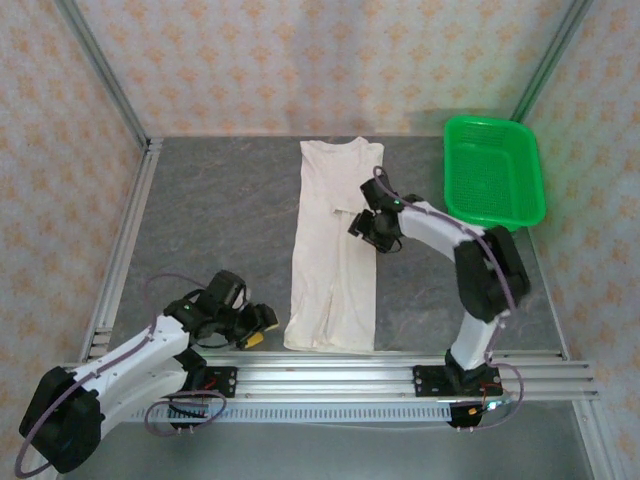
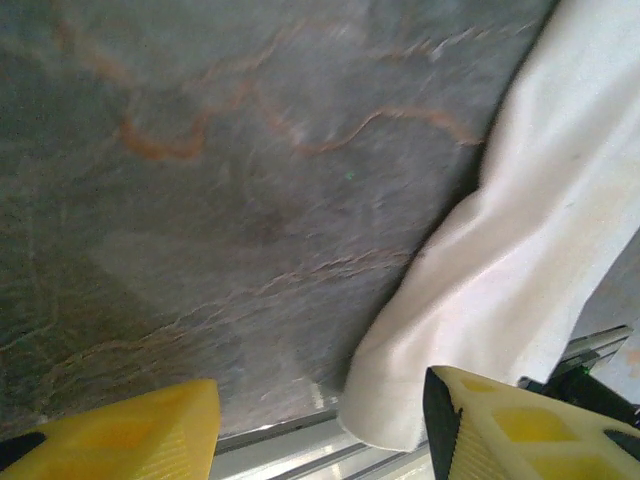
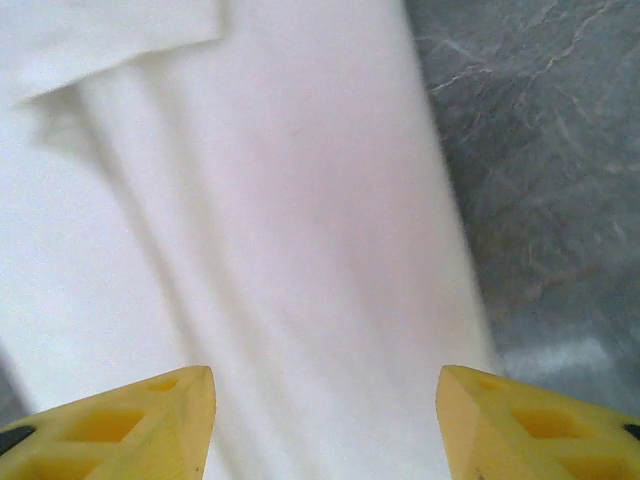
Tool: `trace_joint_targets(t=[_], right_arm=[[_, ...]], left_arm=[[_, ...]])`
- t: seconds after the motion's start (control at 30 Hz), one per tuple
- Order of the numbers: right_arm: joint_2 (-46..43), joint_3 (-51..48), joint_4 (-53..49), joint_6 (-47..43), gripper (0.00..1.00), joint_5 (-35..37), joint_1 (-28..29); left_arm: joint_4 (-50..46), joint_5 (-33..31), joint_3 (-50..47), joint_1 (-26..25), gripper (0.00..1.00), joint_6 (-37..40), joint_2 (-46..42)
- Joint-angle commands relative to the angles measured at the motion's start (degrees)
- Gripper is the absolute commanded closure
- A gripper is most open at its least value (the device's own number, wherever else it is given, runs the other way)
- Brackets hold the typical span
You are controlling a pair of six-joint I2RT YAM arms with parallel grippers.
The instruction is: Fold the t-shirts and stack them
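Fold half done, I judged. My left end effector (image 1: pixel 255 325) hung jaws apart, empty, just beside the near left corner of the t-shirt (image 1: pixel 330 265): a limp off-white cotton strip, lengthwise on the grey veined tabletop (image 1: pixel 220 220). My right end effector (image 1: pixel 372 228) sat open, empty, over its right edge. Next: pinch the near hem, fold toward the collar. Green mesh basket (image 1: pixel 492 170) stood far right.

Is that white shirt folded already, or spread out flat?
Partly folded. The shirt lies on the table as a long narrow strip with its sides turned in, but still full length from collar to hem.
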Motion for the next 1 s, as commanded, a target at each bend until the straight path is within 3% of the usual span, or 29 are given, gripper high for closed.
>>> trace_joint_targets(t=[0.0,0.3,0.47,0.6,0.97], right_arm=[[-12.4,-6.7,0.4,2.1,0.38,1.6,3.0],[-44.4,-33.0,-5.2,14.8,0.4,-1.8,11.0],[-55.2,-40.0,-10.6,17.7,0.42,-2.8,13.7],[-56.6,-43.0,-8.4,18.8,0.42,-4.5,14.6],[-48.1,-45.8,-0.5,19.6,0.42,-5.7,20.3]], left_arm=[[5.4,1.7,-0.8,-1.5,0.43,-1.9,1.0],[13.2,-2.4,2.2,-10.5,0.48,-5.2,8.4],[13.5,-4.4,2.1,-11.2,0.49,-5.7,7.6],[13.8,-5.5,2.1,-12.0,0.51,-6.0,7.9],[25.7,-10.0,2.4,-17.1,0.58,-10.9,15.2]])
